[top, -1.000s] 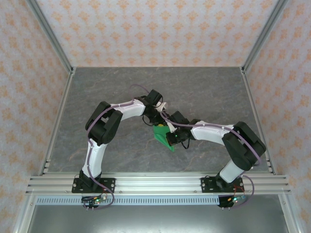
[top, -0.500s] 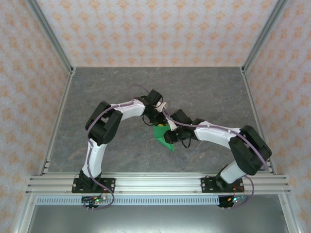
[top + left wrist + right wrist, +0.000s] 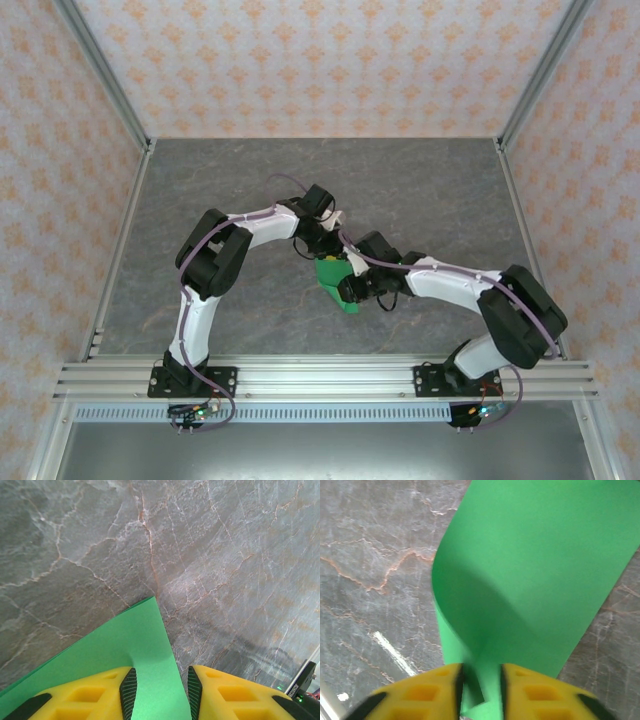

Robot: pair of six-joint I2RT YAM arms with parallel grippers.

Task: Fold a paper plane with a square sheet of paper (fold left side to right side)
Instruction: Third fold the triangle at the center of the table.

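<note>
The square sheet of paper (image 3: pixel 331 272) is bright green and lies mid-table between my two grippers. In the left wrist view a corner of the sheet (image 3: pixel 125 650) lies flat on the table, running under and between the fingers of my left gripper (image 3: pixel 160 692), whose jaws stand apart. In the right wrist view the sheet (image 3: pixel 535 565) curls up and over in a loop. Its lower layers pass through the narrow gap of my right gripper (image 3: pixel 481 685), whose jaws are slightly apart. From above, the left gripper (image 3: pixel 320 250) is at the paper's far edge and the right gripper (image 3: pixel 352 290) at its near right.
The grey marbled tabletop (image 3: pixel 220 190) is bounded by aluminium frame rails (image 3: pixel 320 378) at the front and patterned walls on the other sides. Both arms bend inward and meet over the centre.
The right gripper's jaws have parted from shut and the right arm has shifted toward the front, its elbow swinging out right. The paper's near end now looks rounder and more bunched. The left arm is still.
</note>
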